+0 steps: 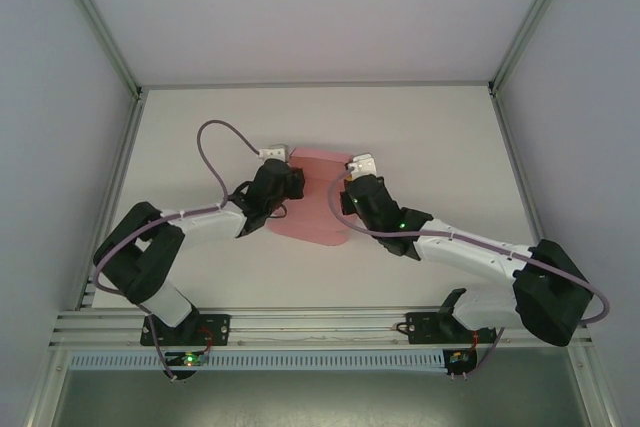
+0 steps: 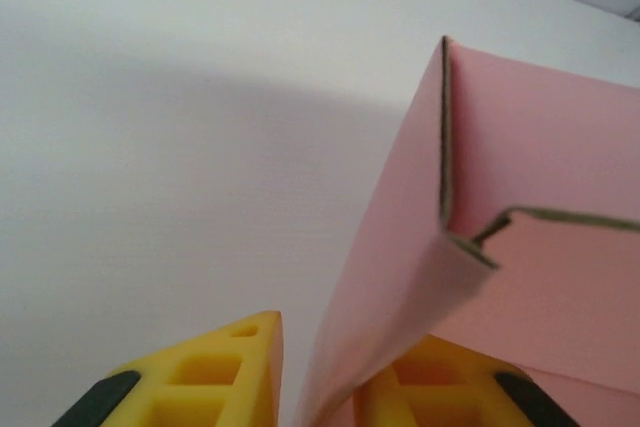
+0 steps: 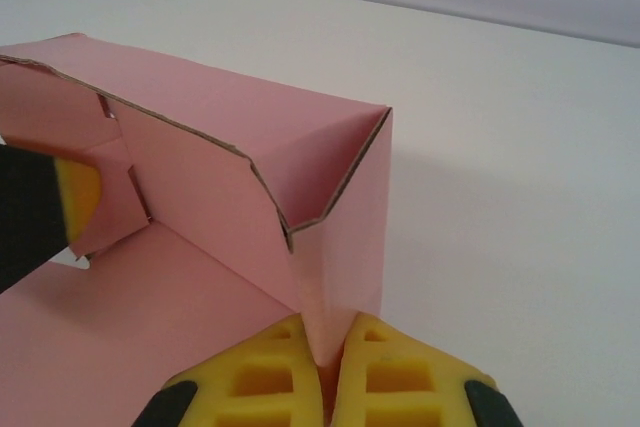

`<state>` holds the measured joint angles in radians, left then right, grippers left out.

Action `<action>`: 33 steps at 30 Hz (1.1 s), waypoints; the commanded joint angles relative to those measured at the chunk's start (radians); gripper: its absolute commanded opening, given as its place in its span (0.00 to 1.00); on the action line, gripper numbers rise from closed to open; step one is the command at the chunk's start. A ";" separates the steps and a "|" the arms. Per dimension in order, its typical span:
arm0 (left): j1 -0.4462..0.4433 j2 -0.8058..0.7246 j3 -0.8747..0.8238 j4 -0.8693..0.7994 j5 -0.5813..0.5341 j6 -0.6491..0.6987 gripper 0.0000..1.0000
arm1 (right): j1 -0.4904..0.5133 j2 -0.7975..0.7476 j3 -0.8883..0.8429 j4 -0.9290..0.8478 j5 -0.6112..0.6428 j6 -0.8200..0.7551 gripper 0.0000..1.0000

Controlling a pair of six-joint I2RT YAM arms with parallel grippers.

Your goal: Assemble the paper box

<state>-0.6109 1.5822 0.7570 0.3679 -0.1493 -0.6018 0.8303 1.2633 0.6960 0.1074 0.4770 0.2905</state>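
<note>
The setting is identified as a robotics laboratory test cell. A bare white table is enclosed by plain white panels held in aluminium framing. A left arm and a right arm are bolted to a slotted aluminium rail, with exposed cabling.

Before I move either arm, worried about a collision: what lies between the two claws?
The pink paper box lies there, in the top view; left claw and right claw both touch it.
</note>
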 commanded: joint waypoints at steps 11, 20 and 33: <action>0.063 -0.103 -0.163 0.232 0.023 0.125 0.02 | -0.050 -0.113 -0.014 0.019 -0.129 0.004 0.00; 0.033 -0.037 0.057 -0.262 -0.519 -0.042 0.00 | -0.016 -0.134 -0.015 0.028 -0.116 -0.003 0.00; 0.022 0.184 0.380 -0.885 -0.825 -0.409 0.00 | -0.007 -0.061 -0.013 0.103 -0.106 0.011 0.00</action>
<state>-0.6952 1.7058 1.1404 -0.2337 -0.5556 -0.8429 0.8051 1.2388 0.6830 0.1871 0.3233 0.2829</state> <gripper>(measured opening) 0.053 0.048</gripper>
